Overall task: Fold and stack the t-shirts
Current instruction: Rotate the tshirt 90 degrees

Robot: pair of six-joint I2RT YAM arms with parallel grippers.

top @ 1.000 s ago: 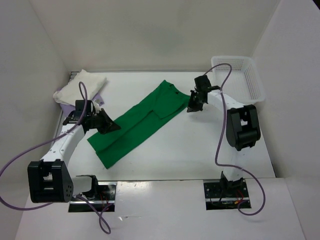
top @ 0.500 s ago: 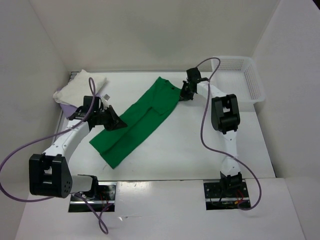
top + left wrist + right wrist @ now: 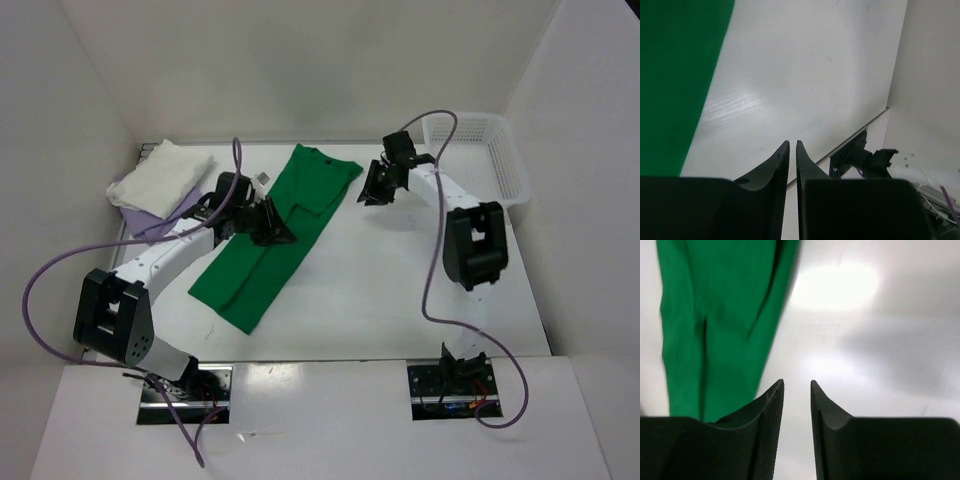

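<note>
The bright green t-shirt (image 3: 308, 192) lies as a long folded strip, running from the back centre toward the front left. It also shows as green cloth (image 3: 675, 75) at the left edge of the left wrist view, and the green shirt (image 3: 715, 300) fills the upper left of the right wrist view. My left gripper (image 3: 278, 236) hangs over the strip's middle; this left gripper (image 3: 792, 142) is open by a thin slit with nothing in it. My right gripper (image 3: 368, 196) is just right of the collar end; that right gripper (image 3: 797, 382) is open and empty. The cream t-shirt (image 3: 165, 175) sits folded on the lavender t-shirt (image 3: 150, 218).
A white mesh basket (image 3: 510, 165) stands at the back right corner. White walls close in the table on the left, back and right. Purple cables loop from both arms. The right arm's elbow (image 3: 475, 245) stands right of centre.
The green shirt has swung to lie more upright. My left gripper moved right and back over it and parted slightly. My right gripper let go of the collar end and opened.
</note>
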